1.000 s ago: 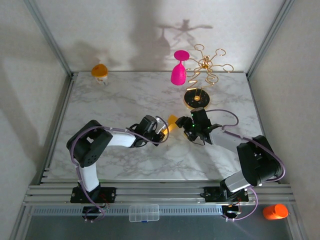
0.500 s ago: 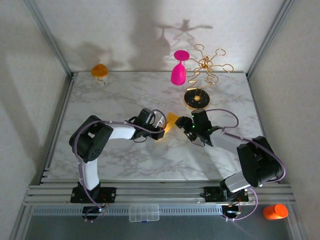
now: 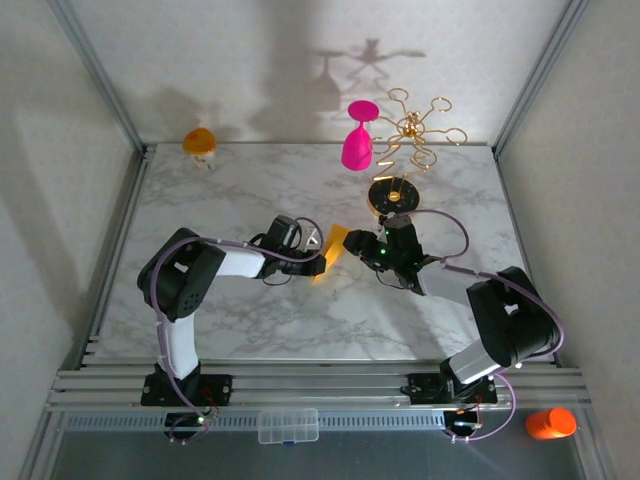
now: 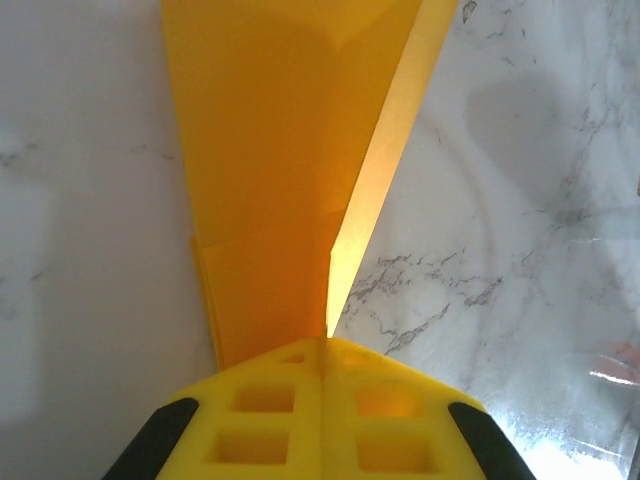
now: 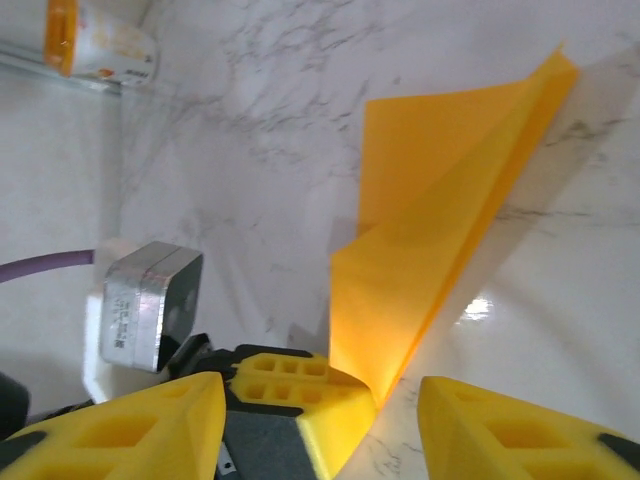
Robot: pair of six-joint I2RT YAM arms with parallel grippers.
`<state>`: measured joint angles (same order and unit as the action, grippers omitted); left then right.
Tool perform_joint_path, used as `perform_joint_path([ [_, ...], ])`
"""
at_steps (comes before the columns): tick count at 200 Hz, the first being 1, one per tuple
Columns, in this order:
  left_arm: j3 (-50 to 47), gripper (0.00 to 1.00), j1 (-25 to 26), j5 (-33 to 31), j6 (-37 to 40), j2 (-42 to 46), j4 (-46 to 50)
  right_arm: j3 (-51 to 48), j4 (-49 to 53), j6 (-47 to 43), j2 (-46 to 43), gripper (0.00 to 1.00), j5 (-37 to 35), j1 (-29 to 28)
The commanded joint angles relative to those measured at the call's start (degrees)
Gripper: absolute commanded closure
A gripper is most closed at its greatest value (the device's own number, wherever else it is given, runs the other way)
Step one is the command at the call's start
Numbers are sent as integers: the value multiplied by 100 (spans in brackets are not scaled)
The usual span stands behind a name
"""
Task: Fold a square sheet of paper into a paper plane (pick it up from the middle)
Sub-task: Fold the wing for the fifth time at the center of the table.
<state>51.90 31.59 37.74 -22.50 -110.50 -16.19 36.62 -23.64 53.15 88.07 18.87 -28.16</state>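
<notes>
Both my arms fold in over the marble table (image 3: 240,190), elbows bent outward and forearms low, so my two grippers meet tip to tip near its middle. My left gripper (image 4: 325,345) is clamped on the paper (image 4: 270,170), its yellow pads pressed together over the narrow end. My right gripper (image 5: 320,390) stands apart, one finger on either side of that pinch. I cannot tell whether it touches anything.

From my left pads the paper's long axis runs straight ahead, widening as it goes. Seen from my right wrist, it rises to a sharp corner far ahead and to the right.

It is plain yellow-orange and folded into layers. One crease runs along its length, and a flap stands open beside it, brighter along the edge.
</notes>
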Motion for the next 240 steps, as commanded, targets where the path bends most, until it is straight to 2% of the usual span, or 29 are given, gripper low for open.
perform_joint_path([
  [1, -297, 100, -39, 107, -568, 73, -157, 32, -570, -422, 249, 50, 525, -35],
  [42, -448, 100, -91, 137, -1148, 20, -500, 471, -492, -711, 896, 67, 997, -40],
  [72, -497, 100, -118, 39, -1408, -31, -532, 672, -520, -863, 1229, 74, 1132, -39],
  [144, -418, 100, -132, 77, -1747, -160, -432, 1204, -365, -1171, 1978, 79, 1404, -36],
  [240, -374, 100, -145, 102, -1907, -283, -401, 1479, -334, -1298, 2521, 81, 1653, -36],
])
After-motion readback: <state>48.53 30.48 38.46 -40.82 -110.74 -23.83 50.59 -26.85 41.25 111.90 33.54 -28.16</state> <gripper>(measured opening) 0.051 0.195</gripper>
